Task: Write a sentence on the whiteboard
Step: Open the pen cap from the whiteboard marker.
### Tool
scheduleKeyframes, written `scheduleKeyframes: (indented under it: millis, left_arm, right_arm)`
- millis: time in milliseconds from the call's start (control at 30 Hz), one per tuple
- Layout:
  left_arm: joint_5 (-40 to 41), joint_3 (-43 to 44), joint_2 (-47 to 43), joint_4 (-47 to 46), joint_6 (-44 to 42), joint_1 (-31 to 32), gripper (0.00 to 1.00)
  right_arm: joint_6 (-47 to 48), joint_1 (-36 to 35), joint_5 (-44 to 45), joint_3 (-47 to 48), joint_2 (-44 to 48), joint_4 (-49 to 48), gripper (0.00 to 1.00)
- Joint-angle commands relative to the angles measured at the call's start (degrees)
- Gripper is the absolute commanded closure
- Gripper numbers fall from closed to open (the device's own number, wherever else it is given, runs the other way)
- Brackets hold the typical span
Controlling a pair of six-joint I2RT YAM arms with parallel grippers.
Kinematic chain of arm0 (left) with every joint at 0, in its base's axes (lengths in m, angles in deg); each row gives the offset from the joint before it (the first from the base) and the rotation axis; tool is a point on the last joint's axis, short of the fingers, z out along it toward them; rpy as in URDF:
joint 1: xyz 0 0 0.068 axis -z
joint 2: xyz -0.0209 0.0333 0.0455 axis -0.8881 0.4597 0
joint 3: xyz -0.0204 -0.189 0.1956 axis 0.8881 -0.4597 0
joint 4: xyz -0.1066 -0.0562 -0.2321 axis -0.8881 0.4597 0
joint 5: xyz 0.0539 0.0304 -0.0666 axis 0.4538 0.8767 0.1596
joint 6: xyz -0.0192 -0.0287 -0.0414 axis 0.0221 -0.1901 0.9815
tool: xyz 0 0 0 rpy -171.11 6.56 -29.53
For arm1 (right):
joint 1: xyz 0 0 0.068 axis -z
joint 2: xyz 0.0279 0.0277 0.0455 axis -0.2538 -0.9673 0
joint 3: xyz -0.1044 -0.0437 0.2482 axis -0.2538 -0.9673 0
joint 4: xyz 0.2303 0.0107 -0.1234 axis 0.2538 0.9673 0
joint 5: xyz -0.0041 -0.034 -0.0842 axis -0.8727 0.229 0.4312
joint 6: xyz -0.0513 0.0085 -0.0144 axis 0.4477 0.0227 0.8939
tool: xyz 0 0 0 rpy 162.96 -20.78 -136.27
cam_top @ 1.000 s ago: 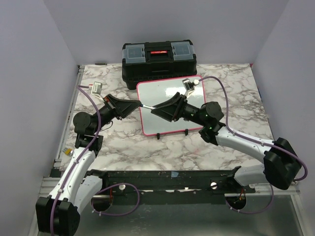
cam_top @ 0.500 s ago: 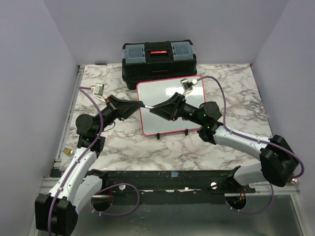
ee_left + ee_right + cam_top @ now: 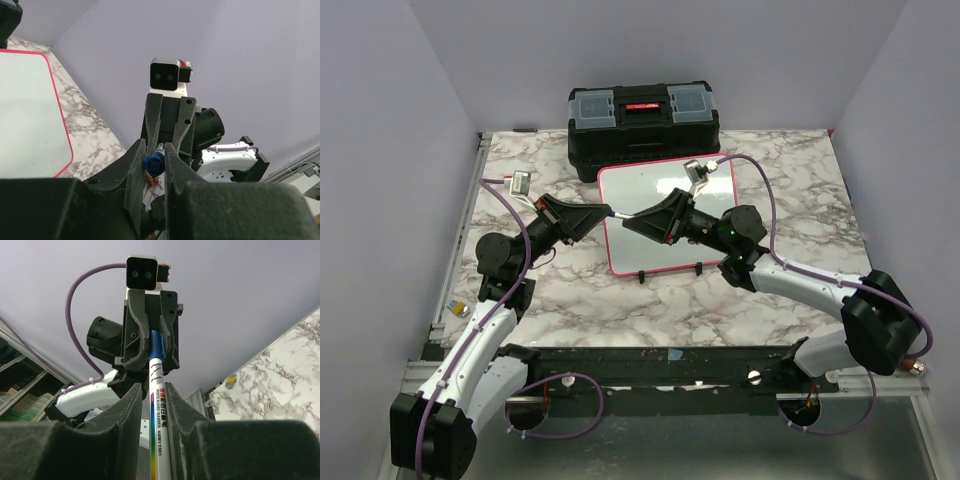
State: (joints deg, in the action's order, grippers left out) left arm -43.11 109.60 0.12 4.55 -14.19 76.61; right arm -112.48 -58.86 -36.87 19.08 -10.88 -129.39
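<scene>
Above the left part of the whiteboard (image 3: 642, 190), the two arms meet nose to nose with a marker (image 3: 617, 214) bridging them. The right fingers (image 3: 630, 222) are closing around the white barrel, while the left fingers (image 3: 603, 213) are pinched on the blue cap (image 3: 153, 162) at its far end. The right pair still shows a little spare gap.

The marker's long axis runs roughly left to right, from one pair of fingers straight into the other, with the cap end toward the left arm. It is held clear of the board, not touching it. That line matters most here: judging by the grip, the cap has to come off along it, each arm drawing back its own way. The right arm is taking the barrel and sits over the board, so it looks like the writing arm.

The whiteboard rests on the marble counter (image 3: 570, 290), just in front of a black toolbox (image 3: 642, 125), below and beyond the meeting fingers. Its surface reads blank in the top and left wrist views (the arms hide the middle), so no part of the sentence shows.

On the barrel (image 3: 157, 415), the right wrist view gives "WHITE BOARD MARKER" and "2301" beside a rainbow stripe. The smaller characters are too fine to read.
</scene>
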Motion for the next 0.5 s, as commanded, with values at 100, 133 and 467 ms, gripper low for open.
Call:
scheduleKeyframes:
  millis: [100, 133, 467]
  left_arm:
    - [-0.30, 0.08, -0.09, 0.47, -2.11, 1.05, 1.00]
    - [-0.29, -0.05, -0.19, 0.64, -2.20, 1.05, 1.00]
    - [-0.05, -0.50, -1.00, 1.94, -2.76, 1.23, 1.00]
  right_arm:
    - [-1.66, -0.22, -1.51, 1.73, -1.08, -4.66, 0.72]
    - [-1.85, -0.22, -1.51, 1.73, -1.05, -4.93, 0.71]
    - [-2.02, -0.22, -0.86, 1.71, -0.89, -5.49, 0.71]
